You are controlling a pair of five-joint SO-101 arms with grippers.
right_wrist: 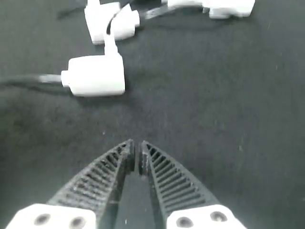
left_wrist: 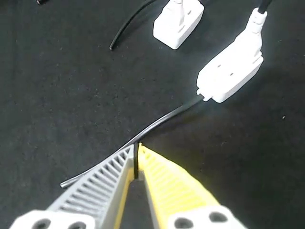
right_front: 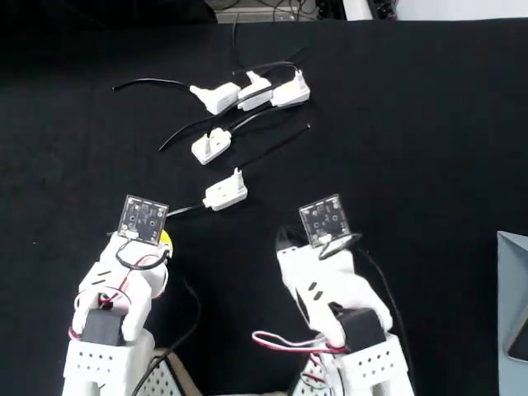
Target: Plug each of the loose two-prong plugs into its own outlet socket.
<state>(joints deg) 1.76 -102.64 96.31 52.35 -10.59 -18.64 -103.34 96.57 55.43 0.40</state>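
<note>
From above, the bench [right_front: 429, 148] is covered in black, and five white plug-and-socket pieces trail thin black cords across it. A bunch of three [right_front: 256, 92] lies toward the far edge, about midway along it. A fourth piece [right_front: 211, 145] sits alone just nearer. The nearest piece [right_front: 225, 194] lies around the bench's middle, with a cord leaving each end. Which pieces are plugs and which are sockets is hard to make out from here. Both arms stand at the near edge. The left hand [right_front: 165, 239] shows as a yellow tip under its marker board [right_front: 144, 219]. The right hand [right_front: 287, 242] is mostly hidden beneath its own arm. A grey-blue thing [right_front: 513, 297] is cut off at the bench's right edge.

The left wrist view shows the left hand [left_wrist: 137, 150] with one grey finger and one yellow, drawn together with a thin dark slit between them. Their tips lie right over the cord [left_wrist: 167, 119] running from the nearest piece [left_wrist: 228, 67]. The cord is not pinched but merely passes underneath. The fourth piece [left_wrist: 178, 21] is cut off beyond.

In the right wrist view the right hand [right_wrist: 136, 152] has two dark fingers pressed together over black cloth. Ahead lies the nearest piece [right_wrist: 95, 76], a rounded white block with a blurred cord. The pieces farther off are blurred and cut off.
</note>
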